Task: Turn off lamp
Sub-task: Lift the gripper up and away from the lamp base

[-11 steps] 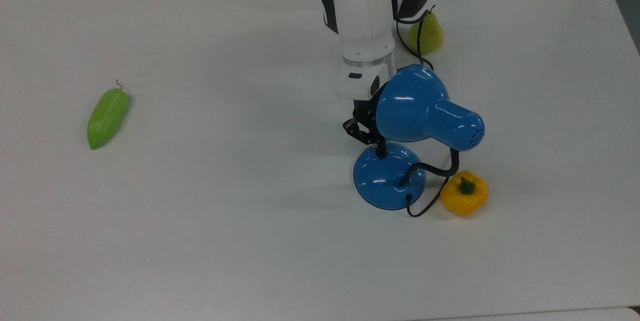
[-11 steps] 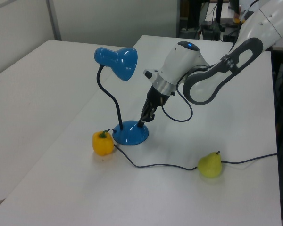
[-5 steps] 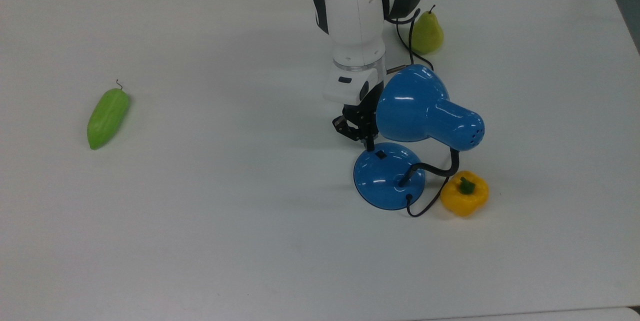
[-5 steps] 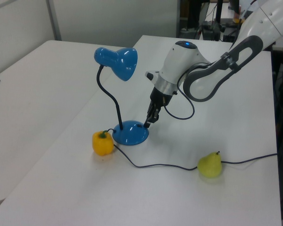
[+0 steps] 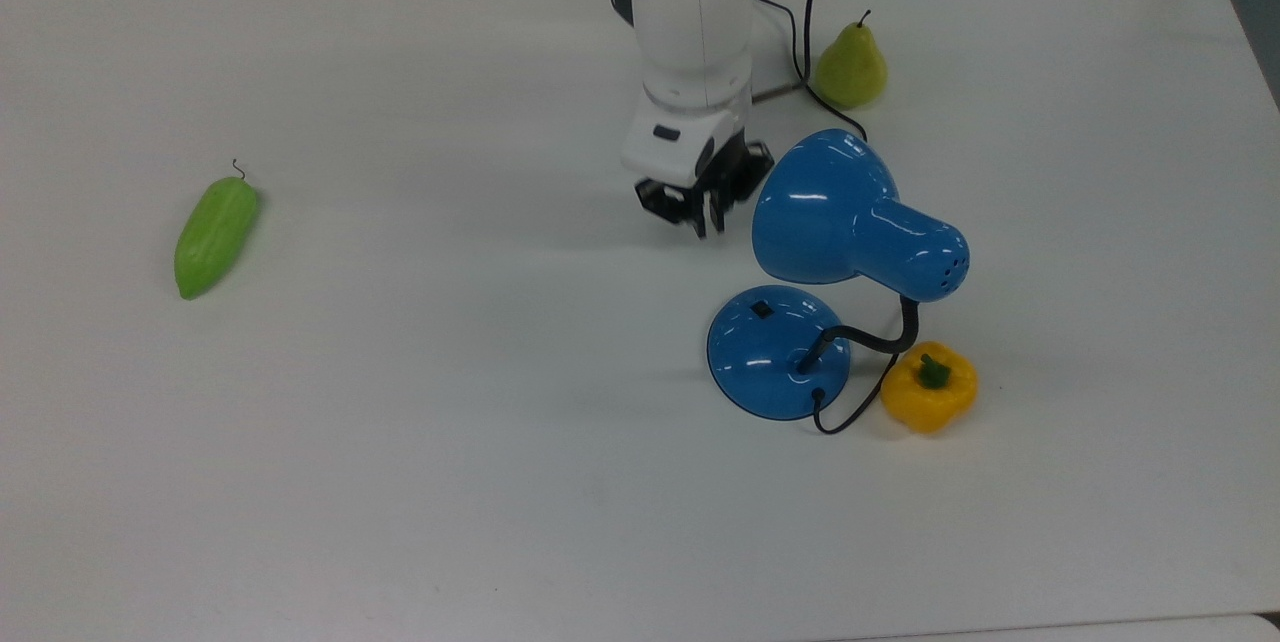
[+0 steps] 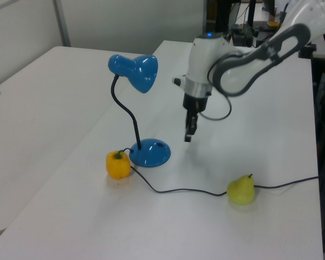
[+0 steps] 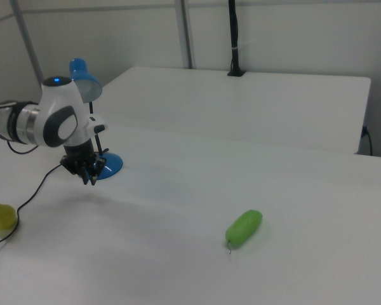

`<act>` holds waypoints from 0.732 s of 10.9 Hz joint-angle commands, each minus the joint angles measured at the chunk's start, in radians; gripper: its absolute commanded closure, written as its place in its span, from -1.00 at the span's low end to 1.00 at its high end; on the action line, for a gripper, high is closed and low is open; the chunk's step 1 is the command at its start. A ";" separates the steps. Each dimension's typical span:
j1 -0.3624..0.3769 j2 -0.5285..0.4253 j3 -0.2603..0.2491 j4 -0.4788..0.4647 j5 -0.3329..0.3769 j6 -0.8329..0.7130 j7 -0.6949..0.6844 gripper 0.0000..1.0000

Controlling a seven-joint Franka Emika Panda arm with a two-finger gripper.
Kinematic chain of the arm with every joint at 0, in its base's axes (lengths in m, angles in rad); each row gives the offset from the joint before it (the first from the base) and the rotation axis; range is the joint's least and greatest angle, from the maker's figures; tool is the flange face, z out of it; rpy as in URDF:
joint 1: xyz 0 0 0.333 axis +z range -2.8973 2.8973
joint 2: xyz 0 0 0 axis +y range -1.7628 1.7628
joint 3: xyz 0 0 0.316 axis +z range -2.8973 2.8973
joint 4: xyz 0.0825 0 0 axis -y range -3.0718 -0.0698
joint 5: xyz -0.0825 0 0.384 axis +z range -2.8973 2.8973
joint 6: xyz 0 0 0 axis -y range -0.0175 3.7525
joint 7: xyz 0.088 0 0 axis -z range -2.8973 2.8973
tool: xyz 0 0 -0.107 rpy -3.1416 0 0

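We see our tool (image 5: pixel 703 213) hanging clear above the worktop (image 5: pixel 400 422), fingers nearly together and holding nothing. It sits apart from the lamp (image 5: pixel 850 222), whose glossy domed base (image 5: pixel 775 352) carries the small black switch (image 5: pixel 762 309). We judge the press done.

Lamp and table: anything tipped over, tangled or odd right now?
Nothing stands out. The lamp stands upright on its base, its cord trailing loose past the pear. The yellow pepper sits beside the base, and the gripper hangs clear of it.
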 commanded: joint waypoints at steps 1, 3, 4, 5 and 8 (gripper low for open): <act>-0.023 -0.165 -0.007 -0.028 -0.024 -0.312 0.015 -0.34; -0.044 -0.266 -0.011 -0.028 -0.024 -0.443 0.025 -1.00; -0.052 -0.318 -0.014 -0.025 -0.024 -0.501 0.042 -1.00; -0.060 -0.357 -0.026 0.001 -0.024 -0.576 0.085 -1.00; -0.102 -0.366 -0.034 0.140 -0.026 -0.779 0.127 -1.00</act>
